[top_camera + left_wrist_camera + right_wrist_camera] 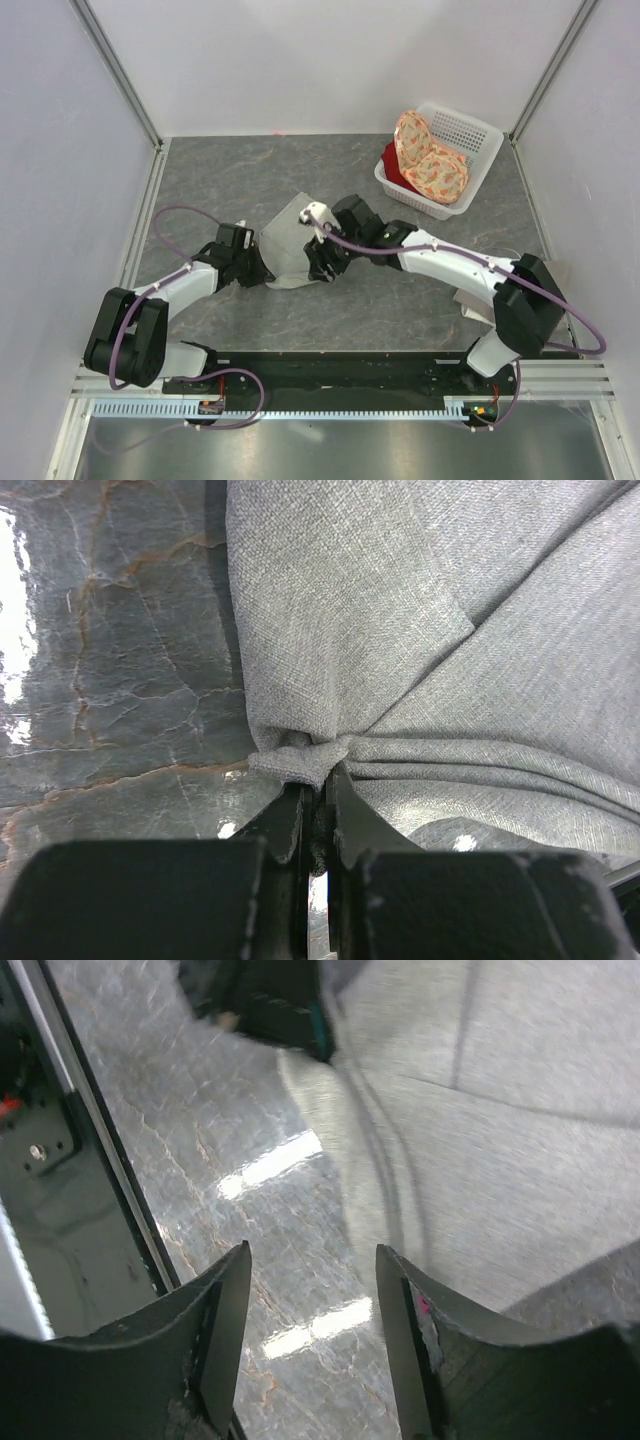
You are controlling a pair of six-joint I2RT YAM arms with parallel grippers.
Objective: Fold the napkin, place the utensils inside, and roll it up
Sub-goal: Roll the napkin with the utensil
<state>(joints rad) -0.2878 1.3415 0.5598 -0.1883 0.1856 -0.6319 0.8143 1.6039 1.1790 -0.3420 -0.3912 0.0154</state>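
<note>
The sage-grey napkin (286, 238) lies bunched on the grey table between my two grippers. My left gripper (263, 265) is at its left edge. In the left wrist view my left gripper (320, 780) is shut on a puckered corner of the napkin (430, 630), and folds fan out from the pinch. My right gripper (324, 266) hovers over the napkin's near right part. In the right wrist view my right gripper (312, 1290) is open and empty above bare tabletop, with the napkin (500, 1120) to its right. The fork is not in view.
A white basket (483, 135) at the back right holds orange floral cloths (430, 160) and something red. A pale cloth (468, 302) lies partly hidden under the right arm. A black rail (330, 368) runs along the near edge. White walls enclose the table.
</note>
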